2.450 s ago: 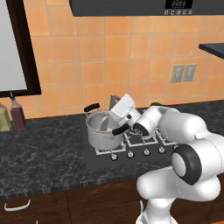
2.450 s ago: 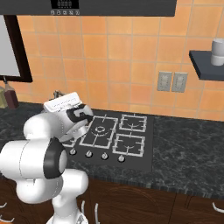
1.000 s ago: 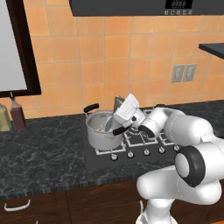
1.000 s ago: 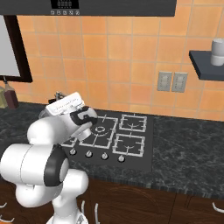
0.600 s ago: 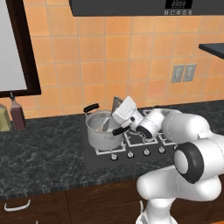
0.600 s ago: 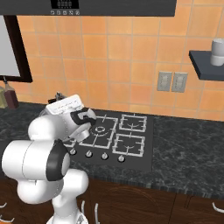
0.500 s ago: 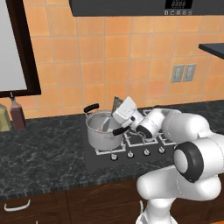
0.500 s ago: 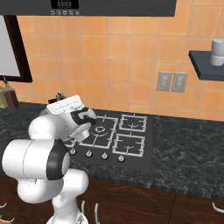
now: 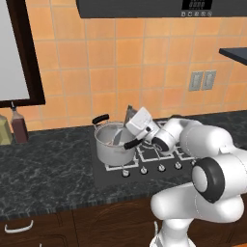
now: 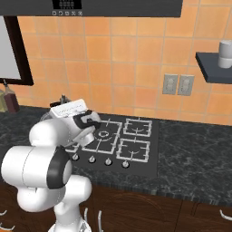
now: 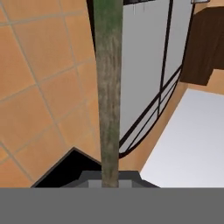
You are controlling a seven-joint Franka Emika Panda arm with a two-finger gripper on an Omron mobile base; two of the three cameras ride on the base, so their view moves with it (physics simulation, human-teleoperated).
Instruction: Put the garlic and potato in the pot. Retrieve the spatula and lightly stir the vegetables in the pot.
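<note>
Right burners [image 10: 136, 138] free; bottles [image 9: 19, 129] seemingly distant.

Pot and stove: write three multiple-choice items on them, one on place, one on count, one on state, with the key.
1. Where does the pot stand?
A. on the front left burner of the stove
B. on the wall shelf
C. on the floor

2. How many knobs line the stove's front edge?
A. one
B. five
C. nine

3. How is the tool?
A. open, over the counter
C. open, beside the bottles
B. shut on the spatula, at the pot

Key:
1 A, the left base view shows it on that grate.
2 B, five show in the left base view.
3 B, the handle runs straight up from the tips in the hand view.
</note>
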